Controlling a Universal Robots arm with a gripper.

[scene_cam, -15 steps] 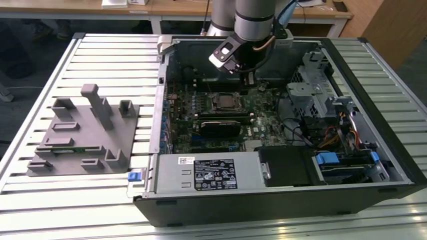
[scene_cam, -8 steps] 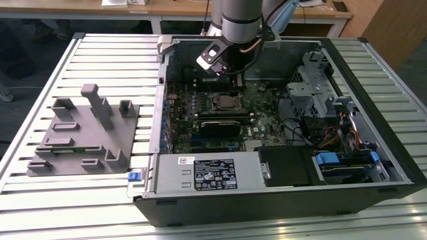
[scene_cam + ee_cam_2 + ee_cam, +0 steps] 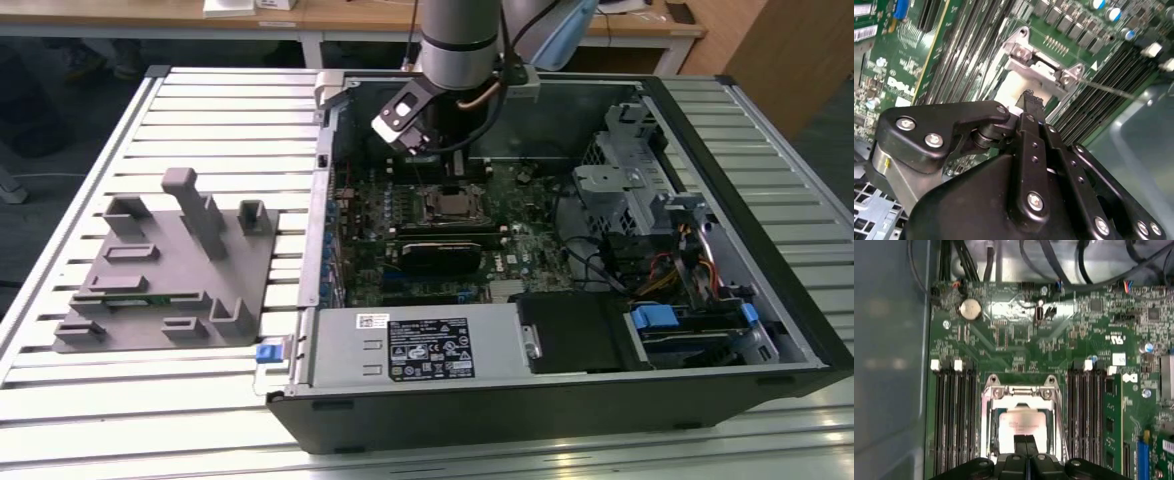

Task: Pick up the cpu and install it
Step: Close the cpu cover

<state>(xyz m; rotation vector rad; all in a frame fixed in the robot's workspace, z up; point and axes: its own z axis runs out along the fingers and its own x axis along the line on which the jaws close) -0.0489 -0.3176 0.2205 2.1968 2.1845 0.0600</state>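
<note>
Table (image 3: 200, 100): a slatted bench. In the exterior view a grey fixture (image 3: 147, 290) lies at 9 o'clock on it, well apart from the work.
Computer case (image 3: 747, 150): lies open on its side on the table.
Arm (image 3: 461, 30): enters the exterior view from 12 o'clock and reaches down into the case over the board.
Motherboard (image 3: 1019, 340): green and flat on the case floor, with memory slots (image 3: 954, 415) on either side of the socket.
Socket (image 3: 1021, 392): a metal-framed square near the board's middle. In the exterior view it is just at 6 o'clock from the arm's wrist.
Cpu (image 3: 1021, 422): the pale square chip lies flat inside the socket frame. It is close to square, so no long axis governs the approach.
Gripper (image 3: 1025, 439): the fingers are drawn narrow, pad against pad, with nothing visible between them.
Key relation: in both wrist views the paired tips stand straight over the cpu's top face, near its middle. I cannot tell whether they touch it or hover just above.
</note>
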